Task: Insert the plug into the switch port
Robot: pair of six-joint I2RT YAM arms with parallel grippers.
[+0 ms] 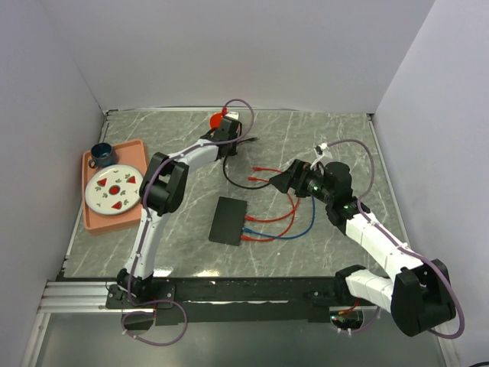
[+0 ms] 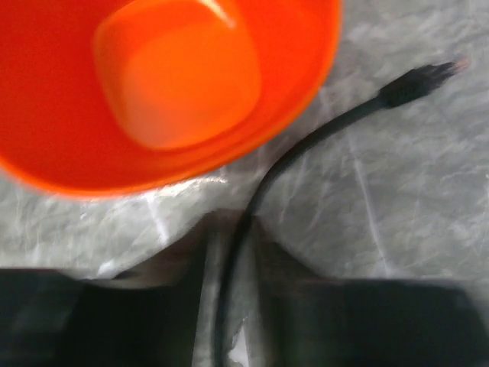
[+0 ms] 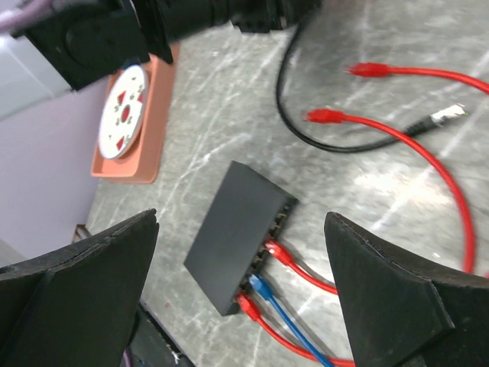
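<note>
The black plug [image 2: 420, 80] ends a thin black cable [image 2: 252, 206] and lies on the table beside the orange cup [image 2: 176, 84]. My left gripper [image 2: 231, 237] is low at the back of the table [image 1: 233, 141], narrowly open, with a finger on each side of the cable. The flat black switch [image 1: 229, 220] lies mid-table. Its port edge [image 3: 286, 210] faces right and holds two red plugs and a blue one [image 3: 260, 287]. My right gripper [image 3: 241, 218] hovers wide open and empty to the right of the switch [image 1: 284, 182].
Two loose red plugs [image 3: 325, 116] lie between the grippers, their cables looping right. A black cable end with a pale tip [image 3: 451, 113] lies near them. A salmon tray [image 1: 95, 218] with a plate and a dark mug stands at the left.
</note>
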